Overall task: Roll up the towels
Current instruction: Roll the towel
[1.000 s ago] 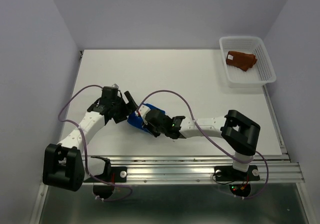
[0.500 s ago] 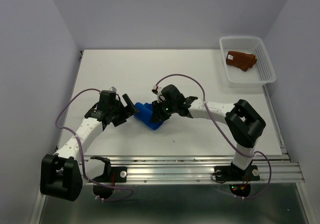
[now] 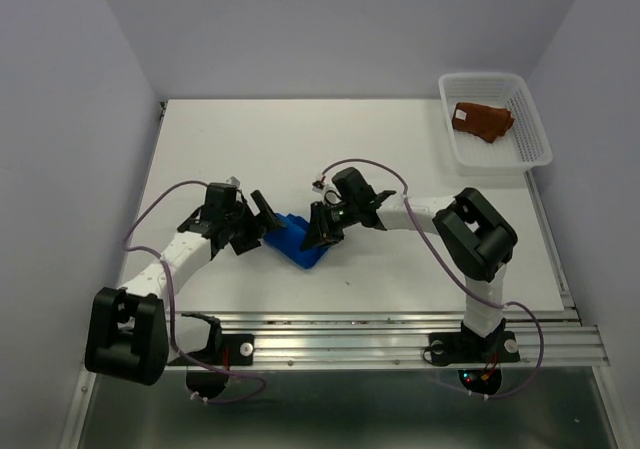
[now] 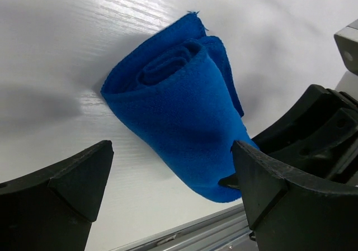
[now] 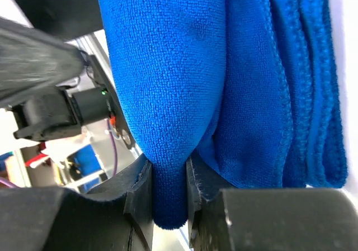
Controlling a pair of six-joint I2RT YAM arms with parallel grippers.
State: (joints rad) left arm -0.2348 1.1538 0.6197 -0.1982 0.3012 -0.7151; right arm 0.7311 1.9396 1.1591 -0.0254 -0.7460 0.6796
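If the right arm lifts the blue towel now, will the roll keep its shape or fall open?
Probably it sags: the blue towel is soft terry cloth, rolled loosely with layers gaping at the end. The right gripper pinches only one fold, so the rest would likely hang and unroll.

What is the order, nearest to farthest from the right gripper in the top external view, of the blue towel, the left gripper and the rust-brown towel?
1. Blue towel: pinched in the right gripper, near the middle of the view.
2. Left gripper: just past the towel on the left side, open.
3. Rust-brown towel: lying in the white basket, far back on the right.
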